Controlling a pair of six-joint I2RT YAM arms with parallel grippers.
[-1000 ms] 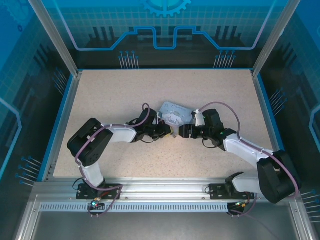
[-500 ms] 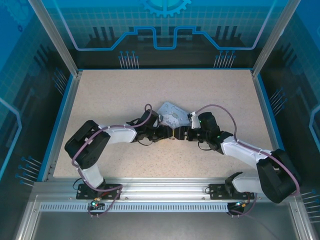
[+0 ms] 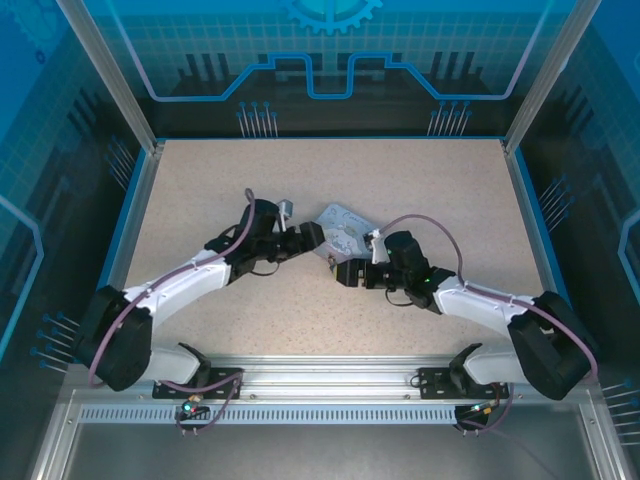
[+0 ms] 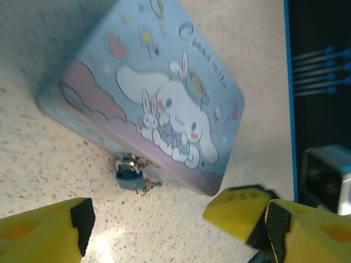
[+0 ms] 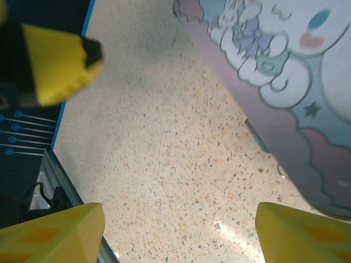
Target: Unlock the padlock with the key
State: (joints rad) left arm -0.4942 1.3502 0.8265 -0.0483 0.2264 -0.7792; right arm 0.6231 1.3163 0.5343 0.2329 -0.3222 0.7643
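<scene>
**Top external.** Desk (image 3: 200, 200), speckled beige, with a blue rim. Tin (image 3: 345, 232), pale blue-grey, lies flat mid-desk and is partly covered by both arms. Left gripper (image 3: 313, 238) sits at the tin's left corner. Right gripper (image 3: 342, 272) sits just below the tin's near edge. The jaws of both are too small here to judge, and the padlock cannot be made out.

**Left wrist.** Left gripper (image 4: 176, 224) has its jaws spread wide with bare desk between them, and both fingers are cut off by the lower edge. Padlock (image 4: 129, 176), blue-bodied, hangs at the tin's near long side and touches the desk. A pale metal piece (image 4: 145, 189) touches it and is too blurred to identify. The tin's cartoon print is soft with blur.

**Right wrist.** Right gripper (image 5: 181, 230) has its jaws spread and pinches nothing. The tin is cropped at top right.

**Change from a second ago.** The grippers then met tip to tip below the tin. The left arm has since unfolded and drawn its gripper away to the left. The right gripper has shifted slightly left. The tin has turned slightly clockwise.
</scene>
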